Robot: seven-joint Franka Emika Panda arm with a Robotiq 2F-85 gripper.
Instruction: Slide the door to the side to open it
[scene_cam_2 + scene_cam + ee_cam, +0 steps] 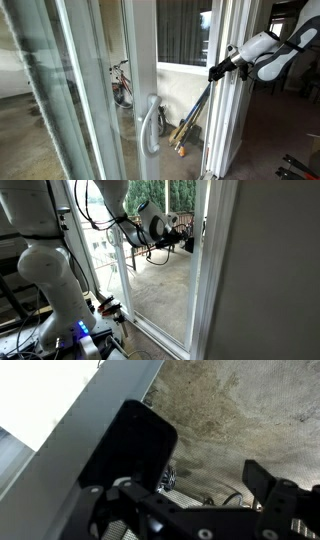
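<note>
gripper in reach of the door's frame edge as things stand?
Likely yes. The gripper sits right beside the door at its frame edge, with nothing between them in both exterior views. The wrist view shows it open, one finger over the frame. Contact is unclear.

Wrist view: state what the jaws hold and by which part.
Nothing is held. The gripper has its jaws open, bare floor between them; one finger sits beside the door frame.

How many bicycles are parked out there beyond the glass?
1. The bicycle stands outside in an exterior view, just left of the curved door handle. More could be hidden behind the white frames.
</note>
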